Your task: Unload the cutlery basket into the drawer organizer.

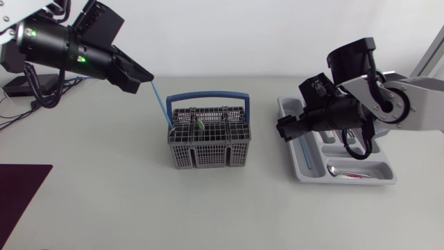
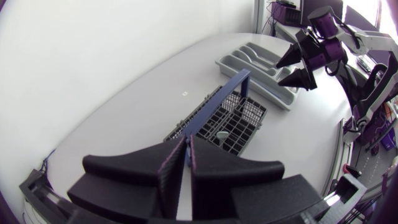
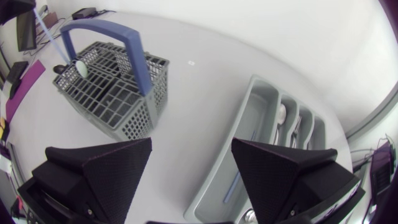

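Note:
The grey cutlery basket [image 1: 208, 142] [image 2: 233, 121] [image 3: 106, 87] with a blue hoop handle [image 1: 208, 95] stands mid-table. My left gripper [image 1: 147, 76] [image 2: 187, 149] hangs above and left of it, shut on the thin light-blue handle of a utensil [image 1: 161, 101] [image 3: 59, 40]. The utensil's lower end is still at the basket's top. The grey drawer organizer [image 1: 361, 182] [image 2: 249, 73] [image 3: 249, 93] lies at the right. My right gripper [image 1: 286, 129] [image 3: 191, 146] [image 2: 297, 65] is open over its left edge, holding nothing.
A blue-handled utensil [image 1: 307, 154] [image 3: 239, 180] lies in the organizer's long left compartment. A spoon [image 1: 343, 170] rests in the front compartment, and more cutlery [image 3: 283, 115] in the narrow slots. A dark purple mat [image 1: 21, 191] covers the table's front left corner.

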Robot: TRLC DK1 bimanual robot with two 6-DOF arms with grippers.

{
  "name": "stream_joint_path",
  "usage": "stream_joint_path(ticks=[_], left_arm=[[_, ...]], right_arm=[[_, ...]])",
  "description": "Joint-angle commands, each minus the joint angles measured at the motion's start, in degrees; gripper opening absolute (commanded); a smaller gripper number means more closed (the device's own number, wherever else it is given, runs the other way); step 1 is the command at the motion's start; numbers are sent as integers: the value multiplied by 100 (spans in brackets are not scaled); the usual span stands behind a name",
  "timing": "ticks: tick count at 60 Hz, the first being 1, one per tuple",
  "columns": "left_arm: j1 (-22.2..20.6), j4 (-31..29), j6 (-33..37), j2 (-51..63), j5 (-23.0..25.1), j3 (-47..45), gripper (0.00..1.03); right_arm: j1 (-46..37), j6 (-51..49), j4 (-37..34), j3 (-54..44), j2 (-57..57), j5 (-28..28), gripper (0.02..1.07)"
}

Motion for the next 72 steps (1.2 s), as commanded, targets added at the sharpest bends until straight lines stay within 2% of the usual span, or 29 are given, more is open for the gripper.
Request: stream_joint_path(ticks=[1, 14, 23, 34, 44, 51, 61, 72], left_arm=[[-54, -80, -119, -298, -37, 286, 18], [-89, -203, -277, -843, -37, 505, 18], [-388, -362, -444, -1080, 16, 558, 18], [-423, -617, -672, -931, 816, 523, 18], [-379, -617, -690, -615, 1457, 224, 18], [-406, -564, -655, -289, 1967, 13, 18], [-476, -458, -629, 80, 2450, -136, 18], [-678, -450, -576, 431, 2644, -136, 18]], right_arm=[[230, -296, 164, -332, -417, 31, 97], [679, -630, 462, -762, -1287, -92, 97], [749, -709, 462, -894, -1709, -452, 97], [775, -815, 357, -1008, -2096, -1138, 97], [925, -911, 252, -1035, -2175, -1560, 97], [1285, -946, 278, -1087, -2131, -1621, 96], [1505, -973, 313, -1061, -1938, -1630, 95], [1584, -955, 383, -1008, -1604, -1797, 93]])
